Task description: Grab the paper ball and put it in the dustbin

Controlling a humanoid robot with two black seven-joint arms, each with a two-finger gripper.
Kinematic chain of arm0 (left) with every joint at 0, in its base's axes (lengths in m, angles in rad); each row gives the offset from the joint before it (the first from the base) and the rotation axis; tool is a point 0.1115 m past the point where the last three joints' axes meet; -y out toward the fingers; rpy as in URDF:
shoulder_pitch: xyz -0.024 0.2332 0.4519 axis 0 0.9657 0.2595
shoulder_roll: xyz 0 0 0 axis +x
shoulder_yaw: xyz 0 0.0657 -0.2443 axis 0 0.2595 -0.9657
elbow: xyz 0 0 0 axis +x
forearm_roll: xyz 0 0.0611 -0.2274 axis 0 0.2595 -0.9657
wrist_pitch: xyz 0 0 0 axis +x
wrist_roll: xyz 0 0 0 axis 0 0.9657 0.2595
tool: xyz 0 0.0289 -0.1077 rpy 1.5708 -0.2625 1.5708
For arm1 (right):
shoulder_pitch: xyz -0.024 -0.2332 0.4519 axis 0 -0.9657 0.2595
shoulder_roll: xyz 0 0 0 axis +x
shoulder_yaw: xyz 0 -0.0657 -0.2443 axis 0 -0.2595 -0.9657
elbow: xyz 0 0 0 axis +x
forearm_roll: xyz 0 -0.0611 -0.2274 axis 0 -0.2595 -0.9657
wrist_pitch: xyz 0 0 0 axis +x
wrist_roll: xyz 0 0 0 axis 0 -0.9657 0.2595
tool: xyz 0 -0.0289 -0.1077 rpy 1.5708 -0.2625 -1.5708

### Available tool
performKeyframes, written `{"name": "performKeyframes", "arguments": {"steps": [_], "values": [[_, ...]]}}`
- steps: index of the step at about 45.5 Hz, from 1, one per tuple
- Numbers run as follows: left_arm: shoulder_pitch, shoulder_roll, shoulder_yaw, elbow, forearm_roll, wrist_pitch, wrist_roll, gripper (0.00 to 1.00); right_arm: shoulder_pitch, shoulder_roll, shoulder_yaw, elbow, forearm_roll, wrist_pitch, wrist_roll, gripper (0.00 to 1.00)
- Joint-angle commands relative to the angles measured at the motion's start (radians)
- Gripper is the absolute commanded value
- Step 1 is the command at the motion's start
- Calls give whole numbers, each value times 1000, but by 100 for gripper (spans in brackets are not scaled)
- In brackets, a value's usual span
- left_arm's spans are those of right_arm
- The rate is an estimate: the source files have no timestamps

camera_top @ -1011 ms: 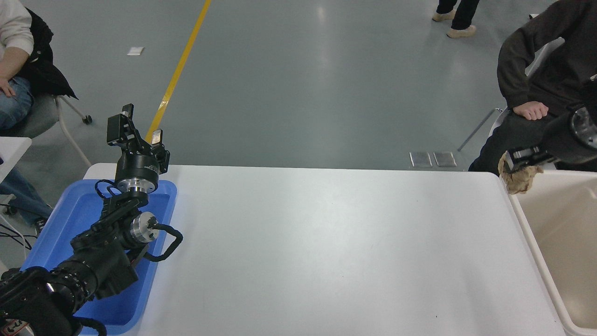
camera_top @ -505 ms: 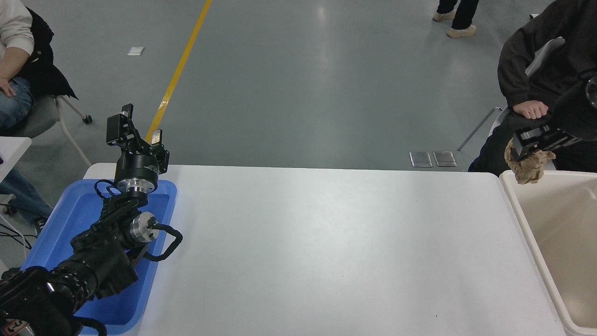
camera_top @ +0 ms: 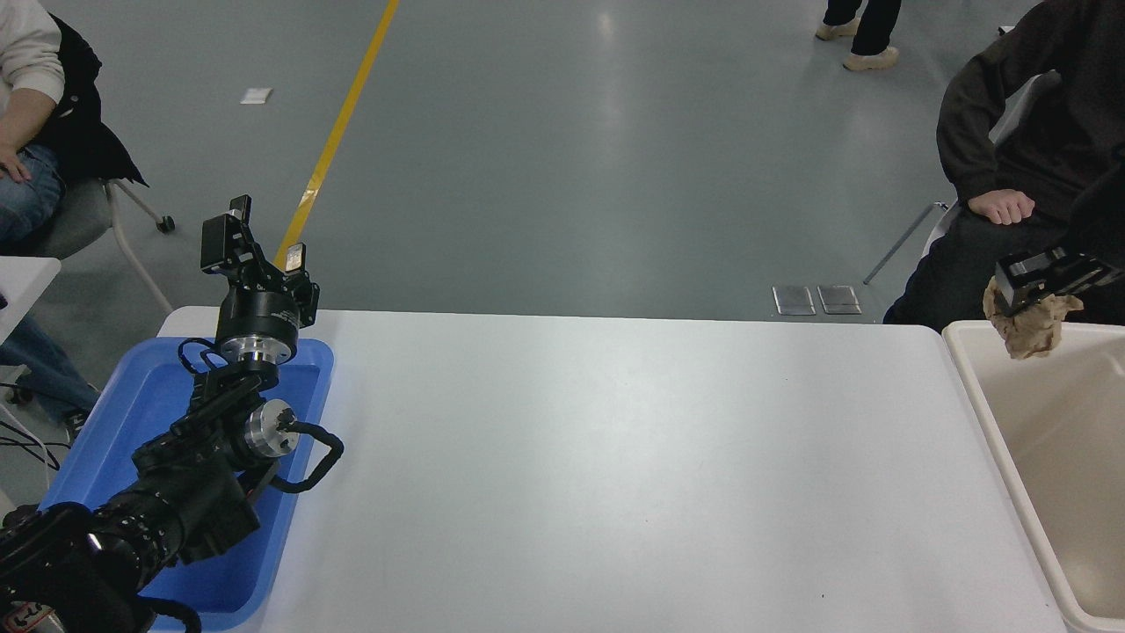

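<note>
The tan-brown paper ball (camera_top: 1031, 325) hangs in my right gripper (camera_top: 1028, 294), which is shut on it at the right edge of the view. It is held above the far left corner of the cream dustbin (camera_top: 989, 413), whose open inside lies below and to the right. My left gripper (camera_top: 255, 246) is open and empty, parked above the far end of the blue tray at the lower left.
A shallow blue tray (camera_top: 105, 422) lies under the left arm at the table's left edge. A person in dark clothes (camera_top: 1011, 158) sits close behind the dustbin, one hand (camera_top: 1000, 208) on a knee. Another person (camera_top: 26, 132) sits at the far left.
My right gripper has moved up and to the right with the paper ball, a little way at the dustbin's far left corner. The left arm has not moved.
</note>
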Motion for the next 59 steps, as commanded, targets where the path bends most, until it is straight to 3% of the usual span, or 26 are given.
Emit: {"name": "performKeyframes", "arguments": {"steps": [1,20,31,39,59], "values": [[0,0,0,0,0,0,0,100,-142,-56,12,-161,-78,-6,4,0],[0,0,0,0,0,0,0,100,-604,-90,146,-443,-113,-269,6,0],[0,0,-2,0,0,0,0,100,-1009,-7,207,-724,-107,-549,11,0],[0,0,-2,0,0,0,0,100,-1235,85,290,-956,-96,-581,15,0],[2,0,-2,0,0,0,0,100,-1396,209,325,-1091,23,-667,14,0]]}}
